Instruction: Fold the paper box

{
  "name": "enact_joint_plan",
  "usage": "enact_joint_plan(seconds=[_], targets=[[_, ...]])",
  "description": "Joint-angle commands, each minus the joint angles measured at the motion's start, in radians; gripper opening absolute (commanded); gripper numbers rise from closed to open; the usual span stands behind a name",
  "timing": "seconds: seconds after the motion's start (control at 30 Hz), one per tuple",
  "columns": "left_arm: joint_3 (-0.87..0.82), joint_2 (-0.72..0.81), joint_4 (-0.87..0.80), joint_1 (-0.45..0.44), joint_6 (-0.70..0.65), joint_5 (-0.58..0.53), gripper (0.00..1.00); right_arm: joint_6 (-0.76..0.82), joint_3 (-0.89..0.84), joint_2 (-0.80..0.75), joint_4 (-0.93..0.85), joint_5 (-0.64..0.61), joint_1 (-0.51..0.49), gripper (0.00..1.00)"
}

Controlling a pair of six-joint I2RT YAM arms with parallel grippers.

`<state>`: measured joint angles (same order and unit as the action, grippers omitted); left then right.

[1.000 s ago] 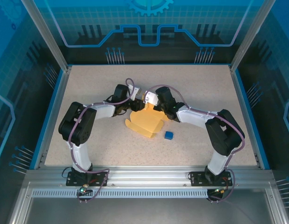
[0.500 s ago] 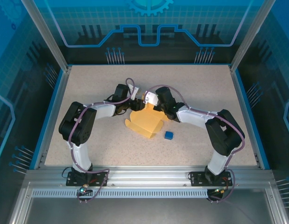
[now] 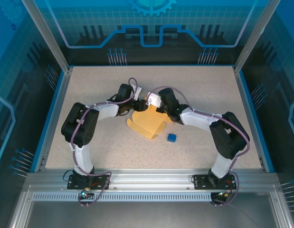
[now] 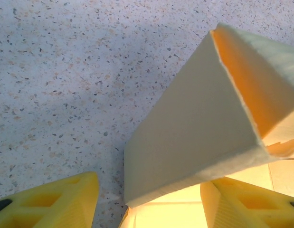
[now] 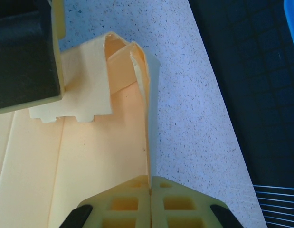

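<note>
Two grippers worked the upper edge of the paper box (image 3: 147,126), which lay mostly as a flat sheet at the centre of the top view on the speckled table (image 3: 208,90). Item one: right gripper (image 5: 150,204), clenched on the thin edge of an upright side wall at the bottom centre of its wrist view. I judged that grip was there to hold the wall standing along its crease. Item two: left gripper (image 4: 149,204), released, its yellow fingers (image 4: 66,202) spread at the lower corners of its wrist view, straddling a raised, folded flap. I could not tell whether either finger touched it. Item three: blue cube (image 3: 171,137), just lower right of the sheet, apart from it.
</note>
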<state>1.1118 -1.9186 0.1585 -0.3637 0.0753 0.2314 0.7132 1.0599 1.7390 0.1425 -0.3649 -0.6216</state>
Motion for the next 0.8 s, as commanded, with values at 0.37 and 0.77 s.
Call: enact_joint_plan(seconds=[0.37,0.77], targets=[[0.027,-0.014,0.061,-0.008,-0.002,0.009,0.63,-0.027,-0.017,-0.016,-0.041,0.075,-0.017,0.06],[-0.014,0.021,-0.030,-0.009,-0.072,-0.099,0.56,-0.041,-0.021,-0.034,-0.034,0.068,0.003,0.06]])
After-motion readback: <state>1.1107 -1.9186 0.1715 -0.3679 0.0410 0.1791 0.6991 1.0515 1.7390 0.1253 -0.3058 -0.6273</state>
